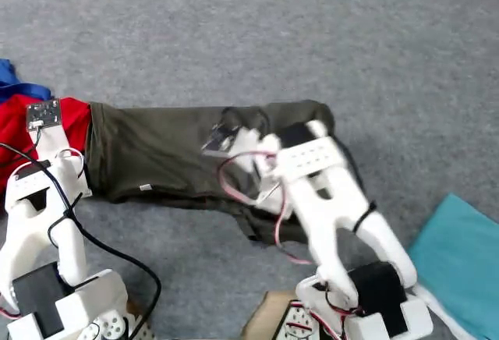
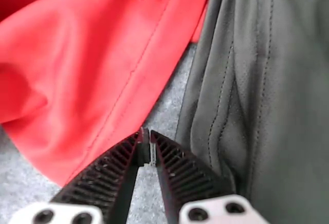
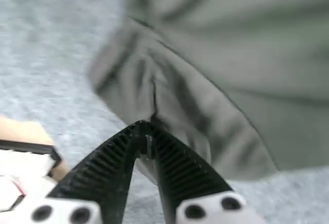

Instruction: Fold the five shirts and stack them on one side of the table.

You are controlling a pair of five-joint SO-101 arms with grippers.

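Observation:
An olive shirt [image 1: 156, 153] lies stretched across the middle of the grey table [image 1: 327, 44], its right part bunched up. My right gripper [image 3: 147, 134] is shut on a fold of the olive shirt [image 3: 231, 80] near its edge, with creases running out from the tips. That arm [image 1: 312, 161] stands over the shirt's right end. A red shirt [image 1: 12, 141] lies crumpled at the left. My left gripper [image 2: 147, 143] is shut with nothing in it, low over the strip of table between the red shirt [image 2: 77, 54] and the olive shirt [image 2: 267, 80].
A blue garment [image 1: 12, 83] peeks out at the far left behind the red shirt. A teal shirt [image 1: 460, 246] lies at the front right over something white. Both arm bases and a tan board [image 1: 265, 316] stand along the front edge. The far half of the table is bare cloth.

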